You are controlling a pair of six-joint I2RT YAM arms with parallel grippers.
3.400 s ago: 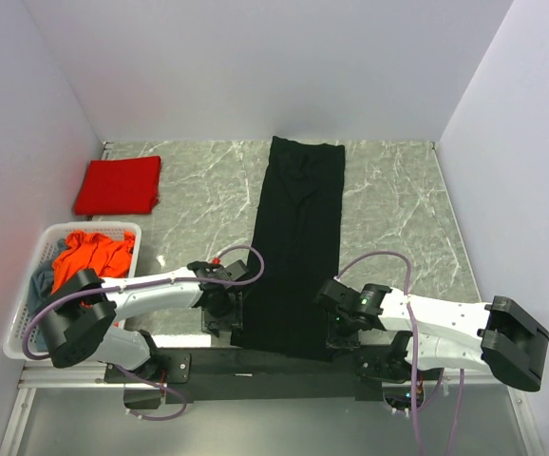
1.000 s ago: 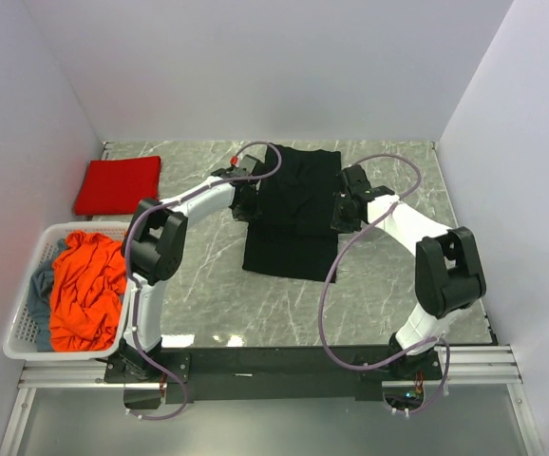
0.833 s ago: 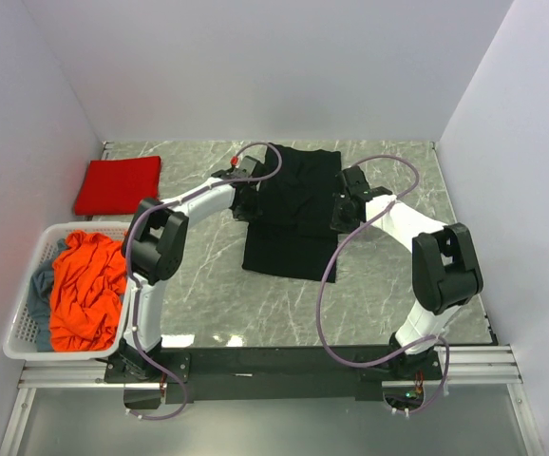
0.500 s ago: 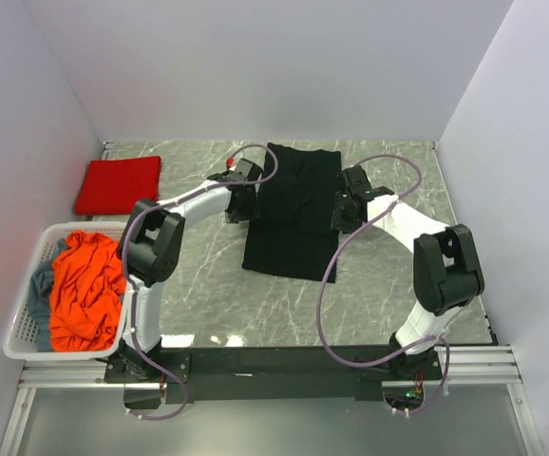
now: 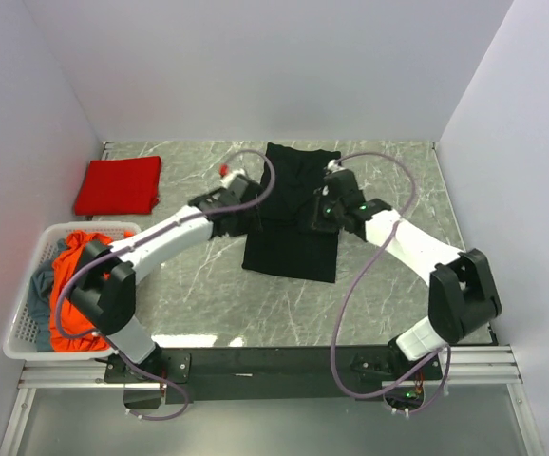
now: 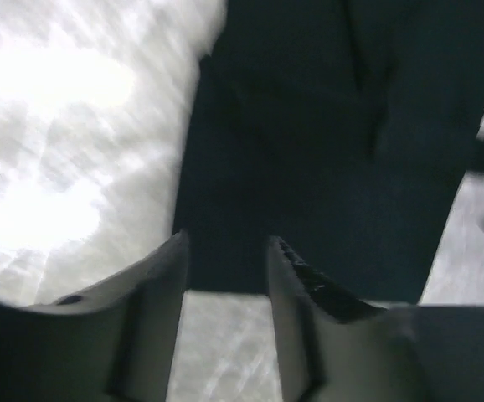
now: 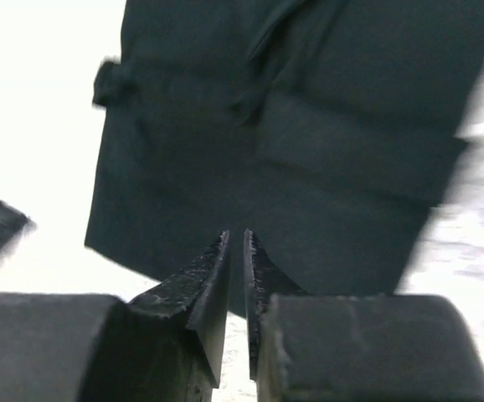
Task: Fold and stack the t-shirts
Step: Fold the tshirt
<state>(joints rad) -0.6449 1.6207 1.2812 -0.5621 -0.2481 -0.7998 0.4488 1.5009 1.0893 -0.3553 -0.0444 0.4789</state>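
Observation:
The large black t-shirt [image 5: 293,214] lies with its near third folded up, flat on the marble table [image 5: 398,190], at centre back. My left gripper [image 5: 244,217] hangs open and empty at its left edge; the left wrist view shows its jaws [image 6: 225,243] apart above the black shirt's [image 6: 309,151] near hem. My right gripper [image 5: 316,218] is over the shirt's right side, shut and empty; the right wrist view shows its jaws [image 7: 235,236] together above the black cloth [image 7: 309,142]. The bright red shirt [image 5: 118,185] lies folded at the back left. The orange-red shirt [image 5: 85,266] and grey-blue shirt [image 5: 39,285] are crumpled in the basket.
The white perforated basket [image 5: 94,226] stands at the left near edge, beside my left arm's elbow. White walls close the table on three sides. Purple cables loop above both arms.
The black shirt went from a long strip to having its near third folded up. Both grippers, which were at its near end, have since moved away from me, let go and risen.

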